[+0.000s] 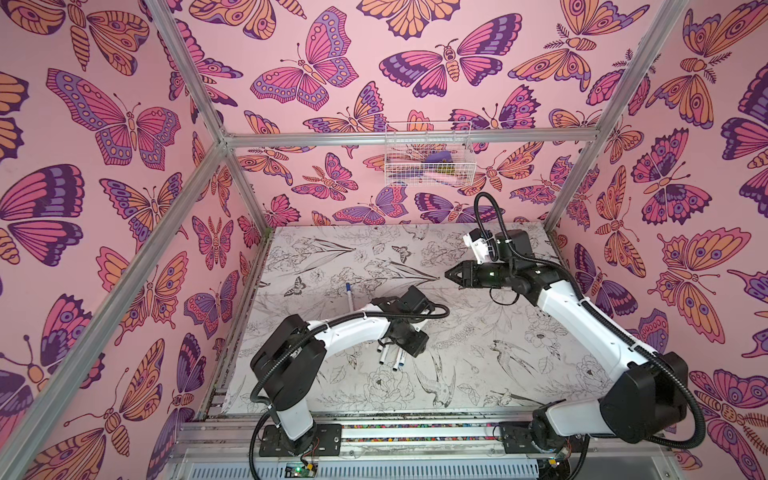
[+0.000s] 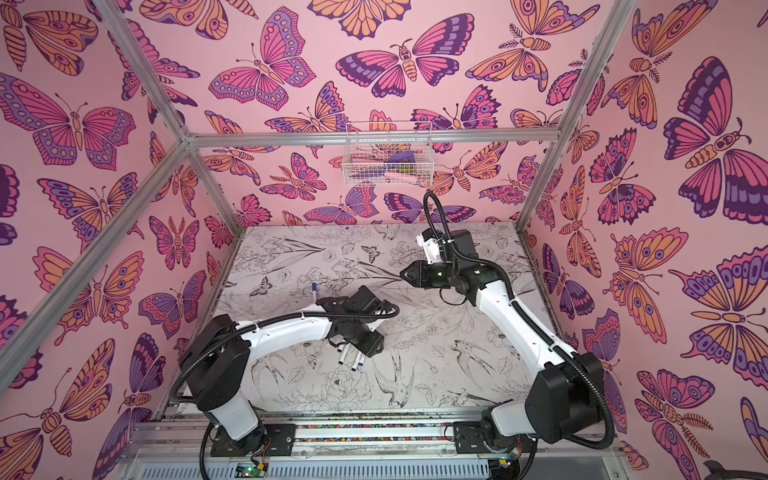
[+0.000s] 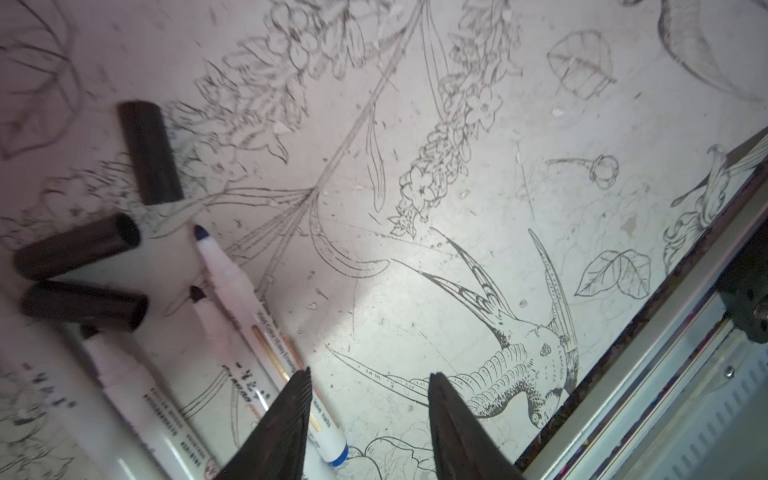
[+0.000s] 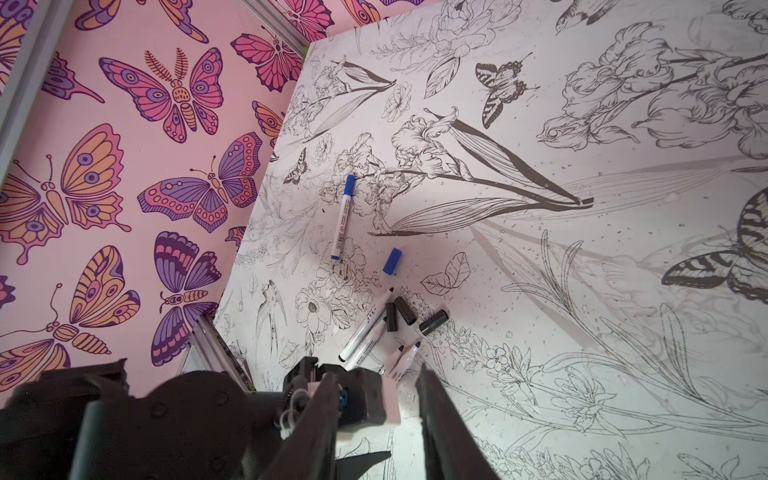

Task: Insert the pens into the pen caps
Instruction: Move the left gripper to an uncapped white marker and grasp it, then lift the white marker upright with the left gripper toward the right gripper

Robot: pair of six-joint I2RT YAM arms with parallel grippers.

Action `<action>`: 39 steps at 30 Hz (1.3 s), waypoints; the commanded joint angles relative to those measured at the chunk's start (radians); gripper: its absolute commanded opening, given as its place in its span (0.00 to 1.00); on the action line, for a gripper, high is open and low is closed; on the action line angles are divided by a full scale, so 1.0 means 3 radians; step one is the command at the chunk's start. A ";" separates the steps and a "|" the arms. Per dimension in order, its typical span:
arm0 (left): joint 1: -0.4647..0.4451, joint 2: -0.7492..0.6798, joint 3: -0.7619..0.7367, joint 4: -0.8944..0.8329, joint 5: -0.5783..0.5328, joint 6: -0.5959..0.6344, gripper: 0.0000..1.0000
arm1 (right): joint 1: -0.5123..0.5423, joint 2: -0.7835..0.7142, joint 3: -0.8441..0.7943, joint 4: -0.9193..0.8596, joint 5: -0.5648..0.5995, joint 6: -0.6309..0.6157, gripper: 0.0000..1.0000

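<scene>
Several uncapped pens (image 3: 245, 299) lie just beside one finger of the left gripper (image 3: 370, 376), three black pen caps (image 3: 149, 153) beyond their tips; its jaws stand half-open, empty, as with the right gripper (image 4: 377, 374). Barrels look light, stiff, slick: pinch mid-barrel

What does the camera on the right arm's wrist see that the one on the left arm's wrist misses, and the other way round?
Only the right wrist view: a capped blue pen lying apart, a loose blue cap and the butterfly wall. Only the left wrist view: the slotted grey panel past the edge of the table. Both: three black caps lying beside uncapped pens.
</scene>
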 commanded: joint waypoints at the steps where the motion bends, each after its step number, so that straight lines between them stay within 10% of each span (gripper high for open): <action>1: -0.0006 -0.0081 -0.0060 0.0063 -0.0086 0.0099 0.49 | 0.0018 -0.0029 0.0067 -0.0072 0.0064 -0.0123 0.35; 23: -0.0076 -0.0001 -0.0434 0.0334 -0.0484 -0.0209 0.43 | 0.0018 -0.0046 0.0082 -0.0165 0.0120 -0.0210 0.35; 39: -0.0333 0.0346 -0.0134 -0.0019 -0.0916 -0.0243 0.19 | 0.0007 -0.0071 0.0113 -0.0211 0.0293 -0.0261 0.35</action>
